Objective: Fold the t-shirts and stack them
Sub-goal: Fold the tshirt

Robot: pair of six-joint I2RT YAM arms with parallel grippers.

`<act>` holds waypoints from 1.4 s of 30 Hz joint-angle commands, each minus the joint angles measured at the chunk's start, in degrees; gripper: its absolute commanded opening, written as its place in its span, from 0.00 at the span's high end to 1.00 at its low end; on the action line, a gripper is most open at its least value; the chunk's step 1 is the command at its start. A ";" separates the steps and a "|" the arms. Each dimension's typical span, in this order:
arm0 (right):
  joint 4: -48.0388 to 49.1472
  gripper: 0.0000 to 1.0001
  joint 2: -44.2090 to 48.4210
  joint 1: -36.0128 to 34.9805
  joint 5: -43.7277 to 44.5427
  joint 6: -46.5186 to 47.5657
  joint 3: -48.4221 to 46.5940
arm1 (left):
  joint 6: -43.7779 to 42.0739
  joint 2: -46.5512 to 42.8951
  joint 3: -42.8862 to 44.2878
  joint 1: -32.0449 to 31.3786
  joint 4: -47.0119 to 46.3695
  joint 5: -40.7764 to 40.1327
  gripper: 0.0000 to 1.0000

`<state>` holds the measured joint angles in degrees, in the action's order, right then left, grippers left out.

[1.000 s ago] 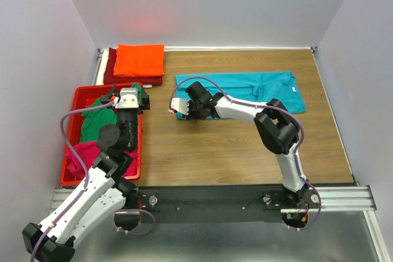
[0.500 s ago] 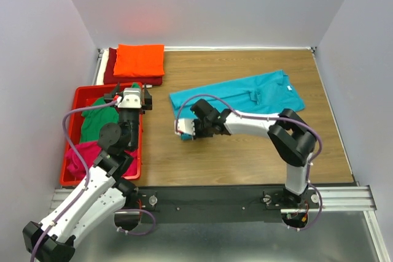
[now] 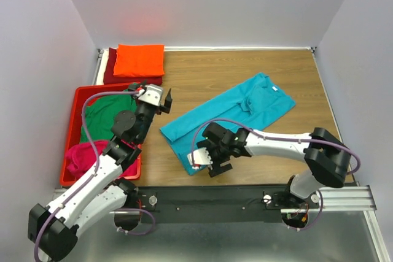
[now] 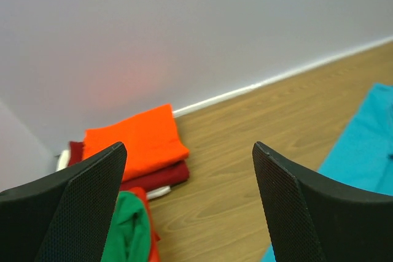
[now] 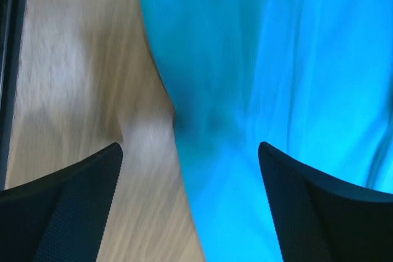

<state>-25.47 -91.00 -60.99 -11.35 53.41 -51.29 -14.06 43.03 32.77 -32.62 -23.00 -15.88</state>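
The turquoise t-shirt (image 3: 236,118) lies flat and slanted across the table, its near-left end by the front edge. My right gripper (image 3: 201,159) hovers open over that end, and in its wrist view the turquoise t-shirt (image 5: 276,59) edge runs below the spread fingers, held by neither. My left gripper (image 3: 164,97) is open and empty above bare wood just right of the crate. In the left wrist view the left gripper (image 4: 189,148) faces the orange t-shirt (image 4: 135,139), with the dark red t-shirt (image 4: 161,175) under it.
A folded stack, orange t-shirt (image 3: 140,59) on dark red and white, sits at the back left corner. The red crate (image 3: 72,128) at the left holds a green t-shirt (image 3: 101,118) and a magenta t-shirt (image 3: 83,154). Walls close in the table on three sides.
My right gripper pulled the turquoise shirt's left end toward the near edge, then opened and let go; the shirt now lies slanted. My left gripper swung right, off the crate.
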 commanded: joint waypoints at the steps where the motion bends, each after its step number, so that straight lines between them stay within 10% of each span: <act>1: -4.58 0.00 5.30 5.76 0.29 0.83 -0.38 | 4.30 3.64 2.99 0.36 1.64 9.89 0.09; 14: 6.93 0.00 22.19 48.01 -12.17 -24.12 5.50 | 12.04 28.32 19.15 6.52 9.20 41.87 0.09; 17: 6.32 0.00 21.30 56.93 -18.53 -28.96 4.10 | 12.39 40.42 27.23 6.78 14.38 50.13 0.22; 25: 6.05 0.00 24.64 62.03 -16.34 -27.92 5.85 | 7.39 64.36 54.46 6.87 38.88 55.79 0.28; 42: 5.96 0.00 25.61 62.75 -15.89 -27.04 5.76 | 7.39 90.99 82.97 5.29 52.79 50.60 0.31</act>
<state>-19.81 -66.94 1.52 -26.26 26.52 -46.15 -6.15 130.34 112.42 -26.15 24.77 35.51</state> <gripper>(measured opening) 0.997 0.696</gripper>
